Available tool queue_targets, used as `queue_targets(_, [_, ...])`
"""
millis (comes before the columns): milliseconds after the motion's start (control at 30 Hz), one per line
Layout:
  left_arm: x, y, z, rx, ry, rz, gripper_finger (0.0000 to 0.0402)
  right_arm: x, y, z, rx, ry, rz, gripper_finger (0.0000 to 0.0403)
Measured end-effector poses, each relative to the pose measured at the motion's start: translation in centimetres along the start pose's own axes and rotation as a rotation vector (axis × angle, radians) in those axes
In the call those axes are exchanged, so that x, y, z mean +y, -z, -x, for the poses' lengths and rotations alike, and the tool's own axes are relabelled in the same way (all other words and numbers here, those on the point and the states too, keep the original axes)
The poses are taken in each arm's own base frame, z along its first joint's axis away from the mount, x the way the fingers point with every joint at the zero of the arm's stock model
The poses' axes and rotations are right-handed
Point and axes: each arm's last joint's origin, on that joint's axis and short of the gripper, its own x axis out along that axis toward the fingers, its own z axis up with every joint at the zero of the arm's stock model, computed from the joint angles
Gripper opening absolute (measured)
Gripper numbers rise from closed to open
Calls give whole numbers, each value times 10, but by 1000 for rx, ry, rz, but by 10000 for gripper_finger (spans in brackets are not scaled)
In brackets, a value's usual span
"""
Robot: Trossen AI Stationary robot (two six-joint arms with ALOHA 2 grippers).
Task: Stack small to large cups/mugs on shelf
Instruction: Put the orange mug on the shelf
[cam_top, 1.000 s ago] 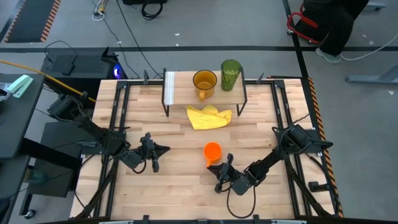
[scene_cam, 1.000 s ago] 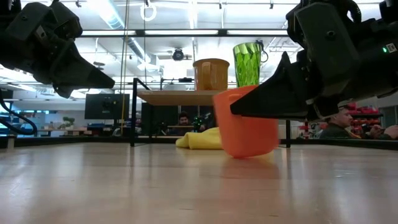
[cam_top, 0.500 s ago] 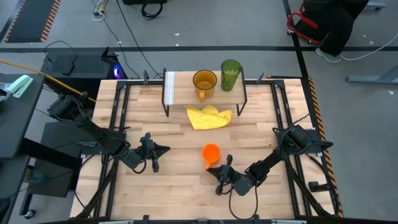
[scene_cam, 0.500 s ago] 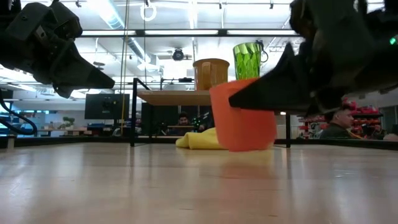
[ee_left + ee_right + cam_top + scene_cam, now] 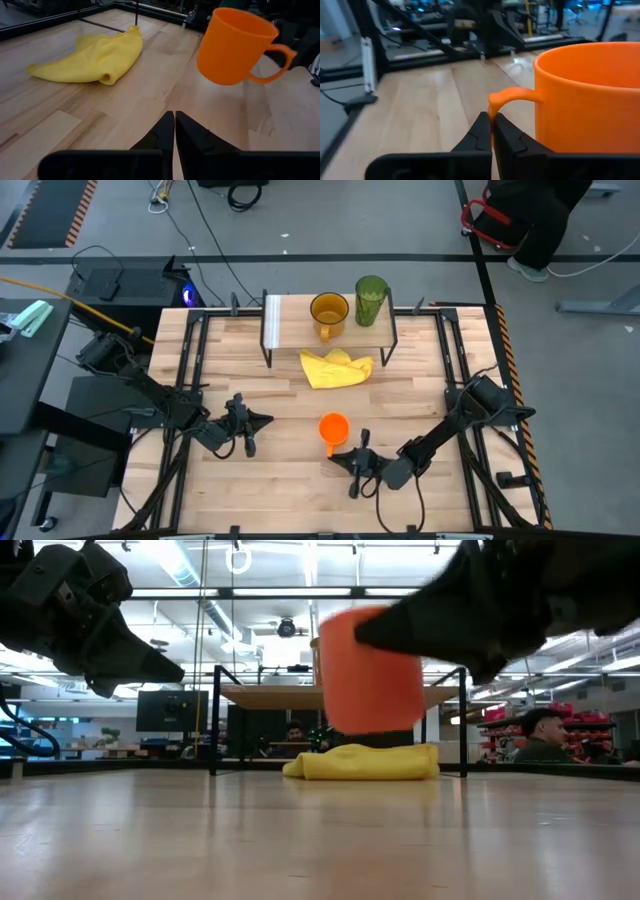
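While the left gripper (image 5: 247, 433) hangs idle over the table's (image 5: 280, 480) left half, jaws pinched together on nothing, the small orange plastic mug (image 5: 334, 427) is off the slatted wooden table near centre, pinched by its thin loop handle (image 5: 512, 97) in the right gripper's (image 5: 350, 463) closed jaws. Behind: crumpled yellow cloth (image 5: 335, 367), then the low wood-topped shelf (image 5: 290, 315) carrying the wider amber mug (image 5: 328, 310) and tall green tumbler (image 5: 371, 299). My read: the mug is light, rigid and slick; a handle-only grip lets it swing or tilt, as the left wrist view shows. The rim wall would be steadier.
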Motion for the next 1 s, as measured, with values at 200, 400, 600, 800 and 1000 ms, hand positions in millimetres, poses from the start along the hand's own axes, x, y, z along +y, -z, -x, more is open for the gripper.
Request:
queue_targets(200, [0, 0, 0, 0, 0, 0, 26, -10, -34, -16, -59, -94, 20, 2])
queue_targets(400, [0, 0, 0, 1, -1, -2, 16, -31, -79, -46, -118, -200, 64, 2])
queue_targets(600, [1, 1, 0, 8, -6, -12, 23, -66, -120, -72, -132, -258, 68, 2])
queue_targets(800, [1, 1, 0, 9, -6, -2, 26, -113, -152, -89, -107, -236, 15, 2])
queue_targets(1000, [1, 1, 0, 10, -7, -5, 17, -148, -184, -99, -97, -233, -36, 2])
